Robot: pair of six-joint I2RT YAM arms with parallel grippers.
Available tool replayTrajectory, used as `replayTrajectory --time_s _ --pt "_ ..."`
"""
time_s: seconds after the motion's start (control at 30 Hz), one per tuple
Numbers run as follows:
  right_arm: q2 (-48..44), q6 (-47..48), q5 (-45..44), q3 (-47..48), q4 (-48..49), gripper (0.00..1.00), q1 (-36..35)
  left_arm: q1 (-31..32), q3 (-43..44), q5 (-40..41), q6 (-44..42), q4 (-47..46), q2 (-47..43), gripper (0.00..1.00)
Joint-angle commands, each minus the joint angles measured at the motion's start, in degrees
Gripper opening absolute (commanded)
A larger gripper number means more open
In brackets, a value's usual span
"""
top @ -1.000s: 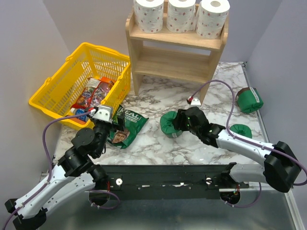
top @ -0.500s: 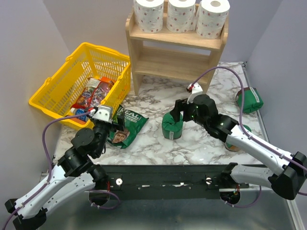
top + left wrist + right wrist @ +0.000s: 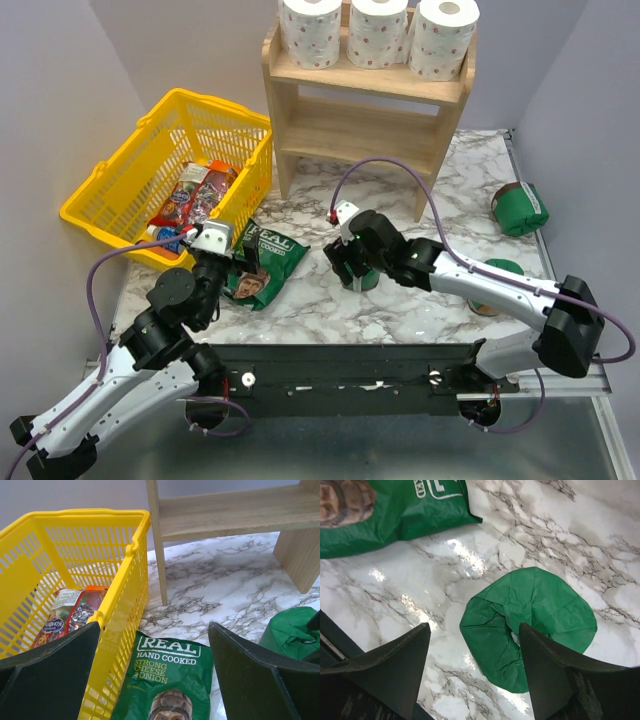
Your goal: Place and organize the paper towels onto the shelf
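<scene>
A: Paper towels (image 3: 378, 30)?
B: Three short white rolls, faint pink-red dots, hollow cores facing up. Upright, side by side in a row on the top tier, top centre of frame.
A: Shelf (image 3: 365, 130)?
B: Light natural wood, two tiers, solid side panels. Upright, upper centre.

The table (image 3: 395, 580) looks glossy marble, the shelf (image 3: 365, 130) matt wood, the basket (image 3: 215, 125) plastic.

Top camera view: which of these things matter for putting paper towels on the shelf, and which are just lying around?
Part of the job:
- paper towels, three rolls on the top tier
- wooden shelf
- green wrapped packages, three on the marble table

Just lying about:
- yellow basket holding snack packets
- REAL crisps bag
</scene>
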State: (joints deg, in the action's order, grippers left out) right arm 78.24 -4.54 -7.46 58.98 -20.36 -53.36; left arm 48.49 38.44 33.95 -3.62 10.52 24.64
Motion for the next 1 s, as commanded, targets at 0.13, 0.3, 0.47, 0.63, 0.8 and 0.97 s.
replayTrajectory --time_s 0.13,0.3,0.47,0.63,0.8,0.97 --pt "4.8 0.9 -5.1 1.5 -2.7 0.75 -1.6 0.0 -0.5 0.9 -0.3 0.0 -0.2 0.99" --pt "7.1 0.5 -7.1 1.2 -2.4 0.74 -2.2 -0.1 -0.4 0.9 -0.3 0.0 -0.1 0.99" --pt "9.0 1.1 -11.3 1.6 -1.8 0.69 -2.4 -0.1 -0.5 0.8 -0.3 0.0 0.0 0.99" --pt "8.2 3.1 -13.5 1.8 -1.3 0.49 -3.0 -0.1 -0.5 0.9 -0.4 0.0 -0.2 0.99" --pt "2.5 8.6 -11.5 3.4 -2.7 0.38 -3.5 0.0 -0.5 1.0 -0.4 0.0 -0.3 0.99" --pt "-3.7 19.2 -7.3 10.3 -6.8 0.38 -3.6 -0.1 -0.3 1.0 -0.4 -0.1 -0.2 0.99"
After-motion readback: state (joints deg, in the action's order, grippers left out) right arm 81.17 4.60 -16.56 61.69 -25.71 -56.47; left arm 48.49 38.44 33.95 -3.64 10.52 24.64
